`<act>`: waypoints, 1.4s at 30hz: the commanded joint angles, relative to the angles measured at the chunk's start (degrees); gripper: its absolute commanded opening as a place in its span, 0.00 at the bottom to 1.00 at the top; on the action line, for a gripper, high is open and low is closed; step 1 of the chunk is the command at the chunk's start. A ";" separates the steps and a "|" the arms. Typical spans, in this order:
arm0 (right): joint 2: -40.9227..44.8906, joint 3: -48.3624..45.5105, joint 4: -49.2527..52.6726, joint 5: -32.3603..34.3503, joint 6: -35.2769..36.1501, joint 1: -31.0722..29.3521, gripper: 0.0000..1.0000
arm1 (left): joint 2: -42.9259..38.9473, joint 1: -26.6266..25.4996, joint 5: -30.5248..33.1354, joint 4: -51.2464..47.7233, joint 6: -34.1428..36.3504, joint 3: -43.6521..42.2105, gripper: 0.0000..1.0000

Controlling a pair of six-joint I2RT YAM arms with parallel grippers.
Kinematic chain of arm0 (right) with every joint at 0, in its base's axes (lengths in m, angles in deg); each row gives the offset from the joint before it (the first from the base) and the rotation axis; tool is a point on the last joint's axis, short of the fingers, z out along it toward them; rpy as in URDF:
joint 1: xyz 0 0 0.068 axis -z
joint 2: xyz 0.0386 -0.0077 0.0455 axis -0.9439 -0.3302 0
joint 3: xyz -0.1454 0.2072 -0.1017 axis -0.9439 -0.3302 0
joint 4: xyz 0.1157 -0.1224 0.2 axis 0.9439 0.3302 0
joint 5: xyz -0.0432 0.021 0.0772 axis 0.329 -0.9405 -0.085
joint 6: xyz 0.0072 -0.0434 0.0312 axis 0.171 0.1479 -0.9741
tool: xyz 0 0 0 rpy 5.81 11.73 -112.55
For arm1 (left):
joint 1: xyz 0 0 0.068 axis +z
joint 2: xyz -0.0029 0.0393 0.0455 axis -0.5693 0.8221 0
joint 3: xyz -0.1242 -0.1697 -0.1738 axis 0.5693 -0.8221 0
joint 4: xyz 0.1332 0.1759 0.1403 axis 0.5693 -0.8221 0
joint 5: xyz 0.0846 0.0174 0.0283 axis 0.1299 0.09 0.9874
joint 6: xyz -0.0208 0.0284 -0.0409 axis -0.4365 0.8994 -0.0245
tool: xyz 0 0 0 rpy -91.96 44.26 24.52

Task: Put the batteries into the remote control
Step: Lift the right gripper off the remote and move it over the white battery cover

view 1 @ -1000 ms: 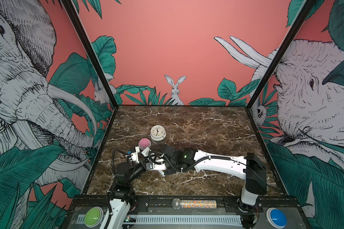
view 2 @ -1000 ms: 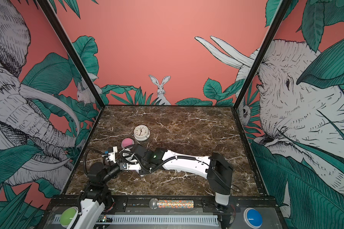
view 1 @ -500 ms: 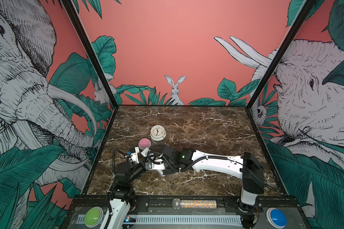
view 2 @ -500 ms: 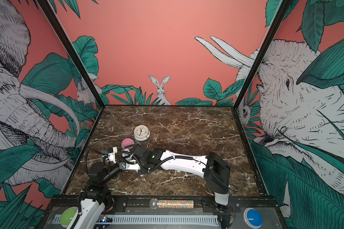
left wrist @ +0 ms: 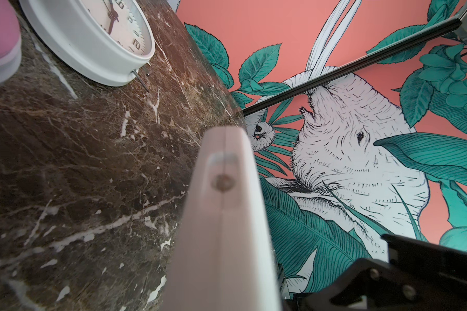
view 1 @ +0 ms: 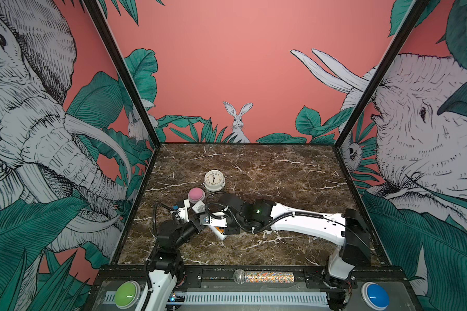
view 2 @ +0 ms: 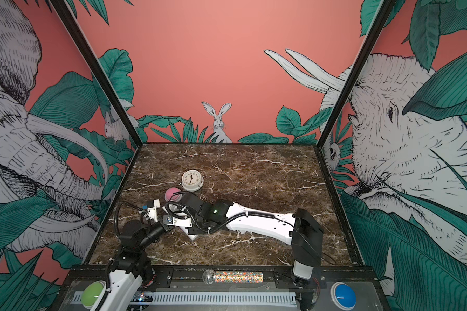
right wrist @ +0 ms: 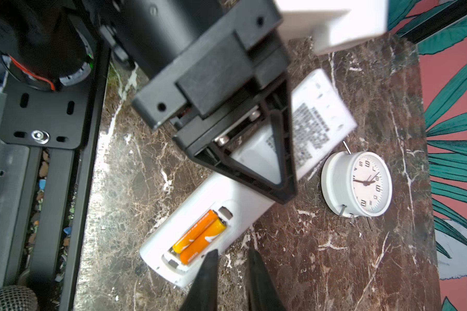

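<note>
Batteries sit in the remote control, clamped by the left gripper toward the tabletop's front-left corner; the right gripper has just parted slightly, empty, so loading looks done.

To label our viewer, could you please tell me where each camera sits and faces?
Top views: above the front edge, looking down and back over the table; left arm and right arm show.
Left wrist: low, looking along the held remote control; own jaws unseen.
Right wrist: above, looking down on the batteries; own jaws parted.
Shared: all show the clock.
</note>
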State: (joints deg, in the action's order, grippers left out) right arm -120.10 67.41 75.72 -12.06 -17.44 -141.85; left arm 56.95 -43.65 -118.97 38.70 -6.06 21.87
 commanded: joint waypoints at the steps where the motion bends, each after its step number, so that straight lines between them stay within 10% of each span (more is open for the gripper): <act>1: 3.89 -2.07 -0.73 2.11 -3.17 0.19 0.29 | 0.43 -0.23 -0.10 2.11 1.05 2.08 0.00; 22: 20.30 -18.19 7.63 8.18 -29.83 16.66 0.63 | 2.08 -0.27 1.21 6.02 0.59 2.92 0.00; 42: 15.97 -27.37 2.49 2.94 -36.60 22.61 0.76 | 7.19 -8.13 9.98 9.50 2.96 5.06 0.00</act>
State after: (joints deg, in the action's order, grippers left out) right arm -103.18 40.84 80.49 -7.69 -52.39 -119.67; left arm 63.14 -50.32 -111.54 44.01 -4.53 24.84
